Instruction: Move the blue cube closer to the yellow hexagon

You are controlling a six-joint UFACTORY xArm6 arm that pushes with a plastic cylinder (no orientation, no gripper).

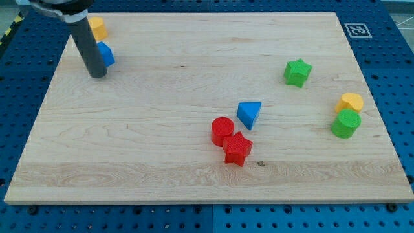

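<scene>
Nearest the view's bottom sits a red star block [237,148], touching a red cylinder [222,130] just above it; both lie far to the right of and below my tip [98,74]. The arm ends in a bare dark rod with no jaws to open or close, and its tip rests on the wooden board [162,168] near the view's top left corner. The blue cube [105,54] sits just right of the rod, touching it or nearly so. The yellow hexagon [97,27] lies just above the cube, close to the rod's upper part. A blue triangular block [249,114] lies well to the tip's right, a green star [297,72] farther right, and a yellow block [350,102] touching a green cylinder [346,123] farthest right.
</scene>
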